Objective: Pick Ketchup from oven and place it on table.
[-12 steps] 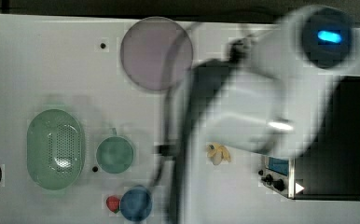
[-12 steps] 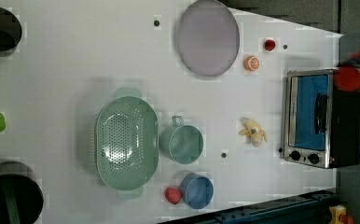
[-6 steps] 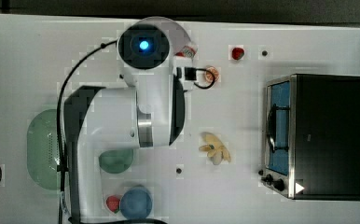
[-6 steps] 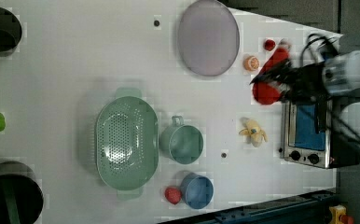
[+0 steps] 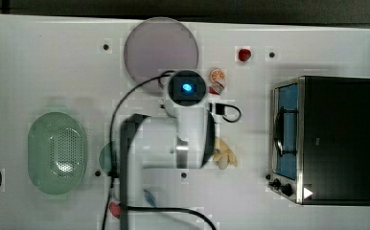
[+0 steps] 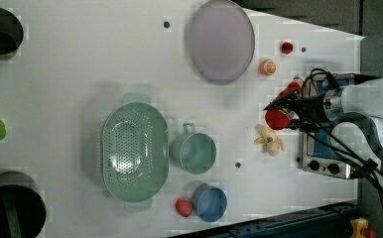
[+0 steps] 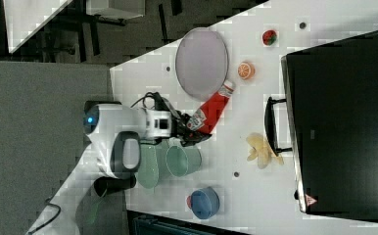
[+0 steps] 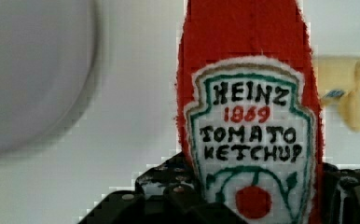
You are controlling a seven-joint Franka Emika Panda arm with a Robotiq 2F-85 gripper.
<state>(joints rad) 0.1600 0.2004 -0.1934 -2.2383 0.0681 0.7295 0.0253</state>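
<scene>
1. Change: since half a second ago the arm has come down toward the surface.
2. Top view: wrist housing hangs over the surface [image 5: 53, 67], beside the orange slice [image 5: 217, 75].
3. Left view: tool [image 6: 285, 113] extends horizontally, level with the oven front.
4. Right view: tool clamped on the ketchup [image 7: 210, 112], tilted, cap toward the plate, above the surface.
5. Wrist view: label upright. Advice: lower onto bare surface, clear of the banana [image 8: 350, 95], then release.
</scene>
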